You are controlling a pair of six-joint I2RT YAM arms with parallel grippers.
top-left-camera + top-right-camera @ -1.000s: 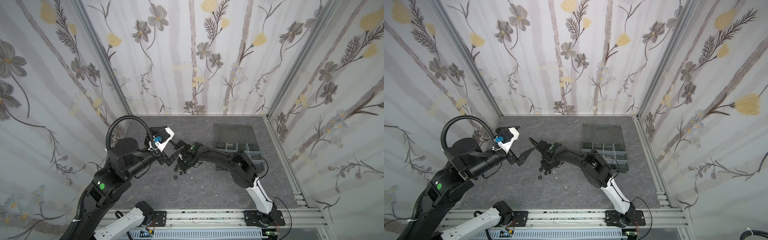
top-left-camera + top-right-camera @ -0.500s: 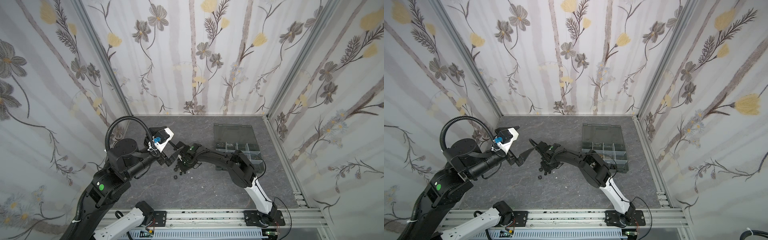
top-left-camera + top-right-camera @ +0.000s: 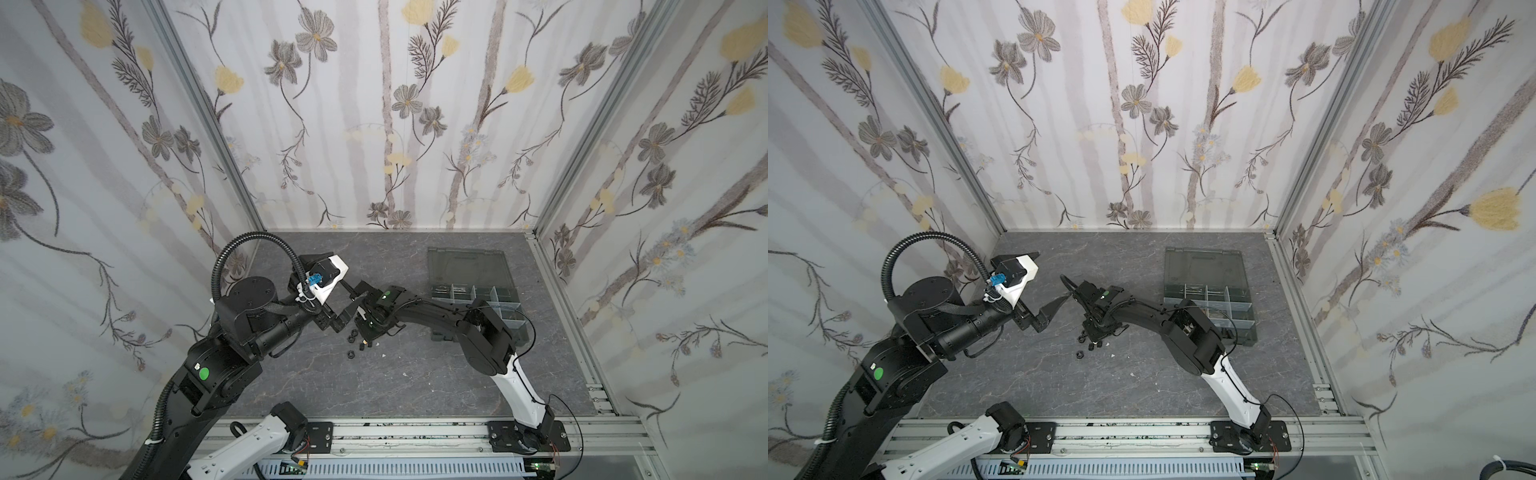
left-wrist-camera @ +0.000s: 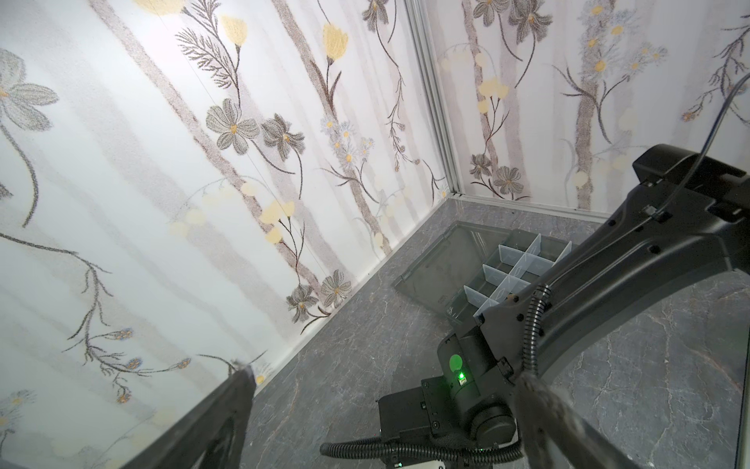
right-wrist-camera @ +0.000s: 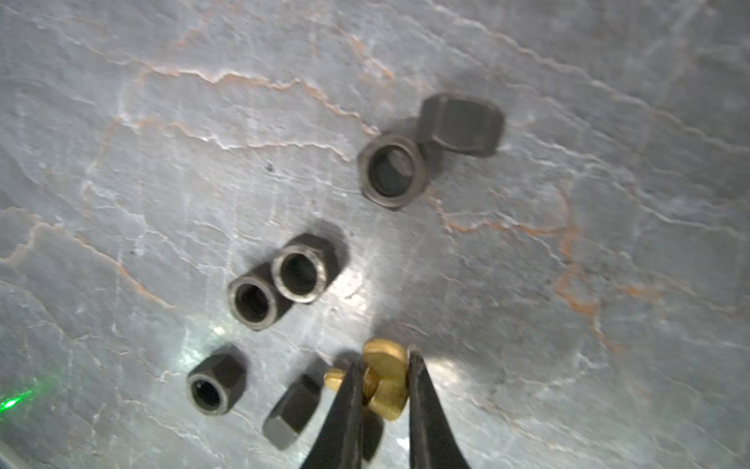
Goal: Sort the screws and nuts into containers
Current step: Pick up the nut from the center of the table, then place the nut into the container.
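The sorting looks partly done, with a fair share left. The organizer box sits open toward the far right corner of the table, its lid laid flat behind it. In both top views a few of its compartments hold small silvery and darker bits, too small to name as screws or nuts, while others look bare. Well apart from the box, near the middle of the table, lies a small cluster of loose hardware. The right wrist view shows seven black nuts there, some touching in pairs, some flat and some on edge, with no loose screw among them. The right tool is down at this cluster, its two slim tips pressed against either side of a brass piece and clamped on it. The piece seems to sit at table level, not lifted, and I cannot tell whether it is a nut or a short screw. The left tool hangs above the table beside the right arm, its jaws wide apart and holding nothing. As I judge it, the brass piece has yet to be carried across to a compartment, and the seven black nuts then need the same trip before the table is cleared.
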